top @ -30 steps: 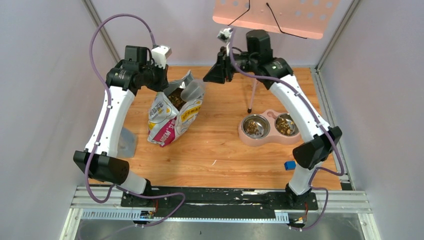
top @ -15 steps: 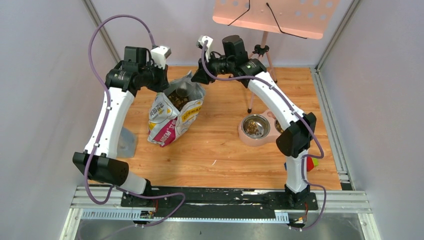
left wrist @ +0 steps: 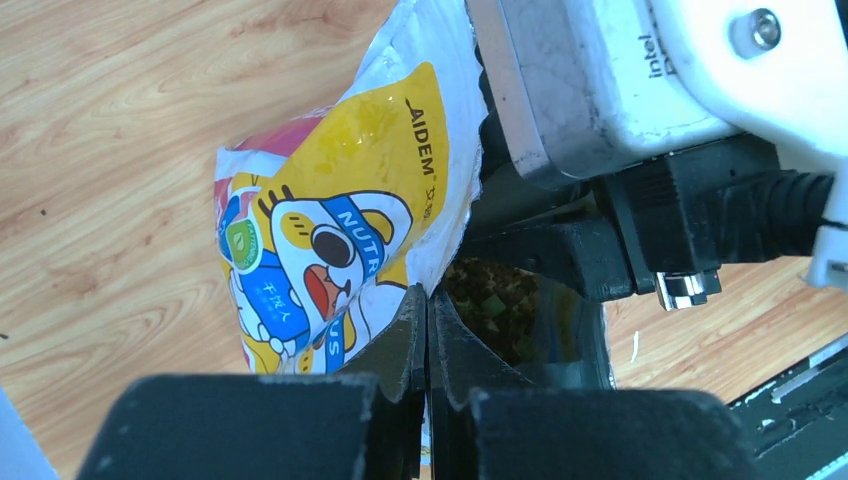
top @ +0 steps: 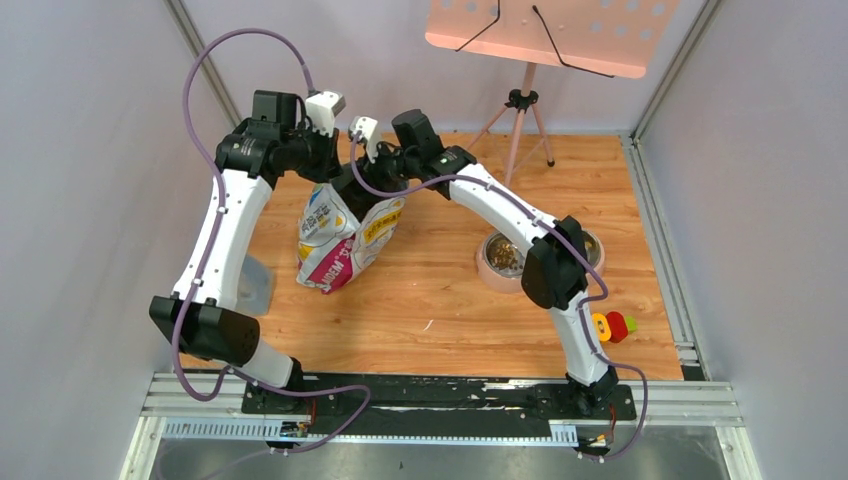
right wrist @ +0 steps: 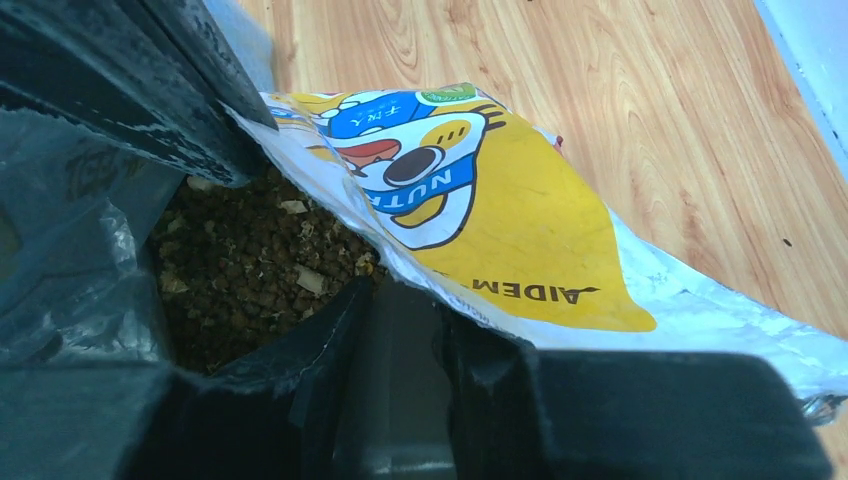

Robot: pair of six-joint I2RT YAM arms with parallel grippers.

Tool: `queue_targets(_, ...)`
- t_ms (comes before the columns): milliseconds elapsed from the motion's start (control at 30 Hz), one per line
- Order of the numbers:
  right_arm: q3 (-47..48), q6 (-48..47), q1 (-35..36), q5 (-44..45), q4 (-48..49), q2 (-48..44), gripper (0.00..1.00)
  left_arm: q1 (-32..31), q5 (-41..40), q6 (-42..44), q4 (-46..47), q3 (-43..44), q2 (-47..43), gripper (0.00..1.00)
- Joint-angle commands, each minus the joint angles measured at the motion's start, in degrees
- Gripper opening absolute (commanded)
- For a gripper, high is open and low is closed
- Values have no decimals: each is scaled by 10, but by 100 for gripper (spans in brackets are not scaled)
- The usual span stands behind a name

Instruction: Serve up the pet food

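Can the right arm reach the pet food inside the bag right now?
Probably yes. The left fingers pinch the bag at its edge, so its mouth is open. The right fingers, gripping the clear scoop, sit right at the opening above the pet food.

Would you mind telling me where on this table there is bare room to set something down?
Bare wood lies between the bag and the double bowl, and along the near edge from the bag to the small coloured toy. Crowded: the back left, where the left gripper and right gripper meet at the bag's mouth.
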Motion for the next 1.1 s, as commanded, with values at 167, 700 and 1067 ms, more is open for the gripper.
queue_targets(167,-42,131,6,-48,-10,-14,0,-2,31,-9,61,36,2,0)
queue_targets(700,-32,437,-24,-19,73,-49,0,-2,-20,66,51,52,19,0)
queue_targets(1067,-36,587,-52,-41,121,-63,0,-2,-67,124,-31,91,51,0)
